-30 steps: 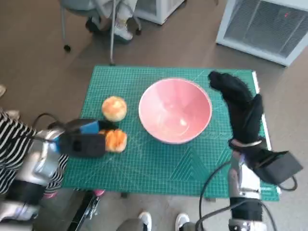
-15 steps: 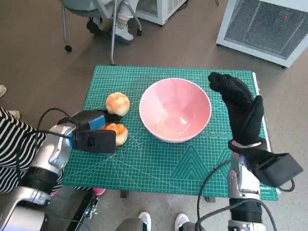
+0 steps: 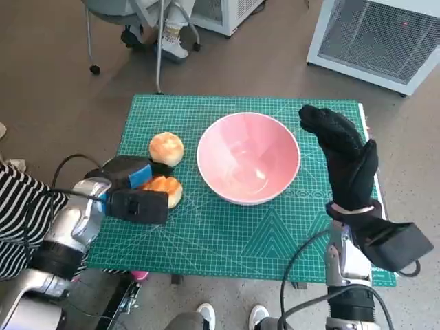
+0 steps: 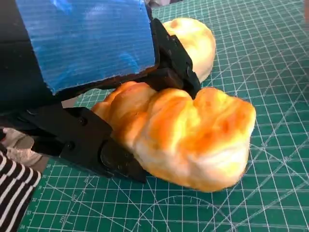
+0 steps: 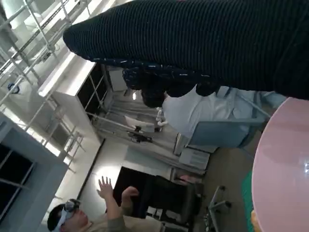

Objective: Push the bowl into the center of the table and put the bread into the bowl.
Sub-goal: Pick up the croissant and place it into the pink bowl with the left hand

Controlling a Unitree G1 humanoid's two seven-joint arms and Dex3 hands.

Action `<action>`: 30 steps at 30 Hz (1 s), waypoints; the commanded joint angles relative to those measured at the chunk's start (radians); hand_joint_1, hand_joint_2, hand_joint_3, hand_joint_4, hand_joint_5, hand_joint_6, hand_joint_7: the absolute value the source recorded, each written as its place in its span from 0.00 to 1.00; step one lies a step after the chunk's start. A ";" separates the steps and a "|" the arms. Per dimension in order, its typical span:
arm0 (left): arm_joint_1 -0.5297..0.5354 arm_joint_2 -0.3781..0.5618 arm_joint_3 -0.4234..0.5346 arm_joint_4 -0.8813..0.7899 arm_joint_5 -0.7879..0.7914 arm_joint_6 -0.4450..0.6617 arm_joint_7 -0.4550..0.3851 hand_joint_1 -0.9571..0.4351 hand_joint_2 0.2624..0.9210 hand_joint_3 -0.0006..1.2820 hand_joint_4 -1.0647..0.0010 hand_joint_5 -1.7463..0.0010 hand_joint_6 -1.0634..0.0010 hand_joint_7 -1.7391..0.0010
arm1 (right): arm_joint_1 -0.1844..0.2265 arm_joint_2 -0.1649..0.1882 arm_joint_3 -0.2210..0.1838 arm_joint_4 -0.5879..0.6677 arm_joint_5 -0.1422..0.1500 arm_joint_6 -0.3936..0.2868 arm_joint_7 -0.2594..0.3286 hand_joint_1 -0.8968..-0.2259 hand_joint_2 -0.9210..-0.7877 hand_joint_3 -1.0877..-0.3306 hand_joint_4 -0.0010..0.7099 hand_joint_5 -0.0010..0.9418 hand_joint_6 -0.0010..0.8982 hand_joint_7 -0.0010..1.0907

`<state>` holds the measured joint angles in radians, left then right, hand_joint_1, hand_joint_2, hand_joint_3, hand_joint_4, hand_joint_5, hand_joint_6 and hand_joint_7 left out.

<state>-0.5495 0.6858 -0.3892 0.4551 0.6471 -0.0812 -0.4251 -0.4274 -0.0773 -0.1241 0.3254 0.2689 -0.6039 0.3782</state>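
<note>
A pink bowl (image 3: 249,158) stands on the green cutting mat (image 3: 227,234), about mid-table, and holds nothing. My left hand (image 3: 130,187) lies left of it and grips an orange-brown bread roll (image 3: 166,190) low over the mat. In the left wrist view its black fingers (image 4: 91,147) clamp the roll (image 4: 193,140) from both sides. A second, round bun (image 3: 166,148) (image 4: 195,41) sits just beyond. My right hand (image 3: 344,158) stands flat and open just off the bowl's right rim. The right wrist view shows the glove (image 5: 203,43) and a slice of the bowl (image 5: 285,164).
A chair and a person's feet (image 3: 172,42) are past the table's far edge. A white appliance (image 3: 378,38) stands at the far right. A striped sleeve (image 3: 14,220) is at the left, and shoes (image 3: 206,316) show at the near edge. A person (image 5: 91,217) appears in the right wrist view.
My left forearm has swung in towards the table and the hand with the roll has edged towards the round bun. The bowl and right hand have kept still.
</note>
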 commanded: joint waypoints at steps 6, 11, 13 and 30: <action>0.118 0.068 0.089 -0.218 -0.143 -0.019 -0.147 0.69 1.00 0.07 0.36 0.33 0.45 0.31 | 0.013 0.001 0.001 0.025 -0.006 0.007 -0.006 0.33 0.00 0.43 0.24 0.00 0.08 0.39; 0.143 0.096 0.153 -0.330 -0.227 -0.008 -0.223 0.69 1.00 0.07 0.36 0.34 0.45 0.30 | 0.010 0.002 0.001 0.031 0.000 0.010 -0.003 0.33 0.00 0.43 0.24 0.00 0.08 0.39; 0.143 0.108 0.191 -0.383 -0.279 0.004 -0.263 0.69 1.00 0.07 0.35 0.34 0.45 0.30 | 0.009 0.001 0.001 0.032 0.005 0.013 0.000 0.33 0.00 0.43 0.23 0.00 0.08 0.39; 0.001 -0.009 0.370 -0.533 -0.493 -0.019 -0.182 0.69 1.00 0.02 0.25 0.39 0.43 0.33 | -0.001 -0.002 -0.004 0.048 0.029 0.026 0.018 0.32 0.00 0.42 0.22 0.00 0.06 0.41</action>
<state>-0.5047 0.7226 -0.0183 -0.0644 0.1598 -0.0798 -0.6485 -0.4315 -0.0772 -0.1244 0.3524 0.2831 -0.5942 0.3853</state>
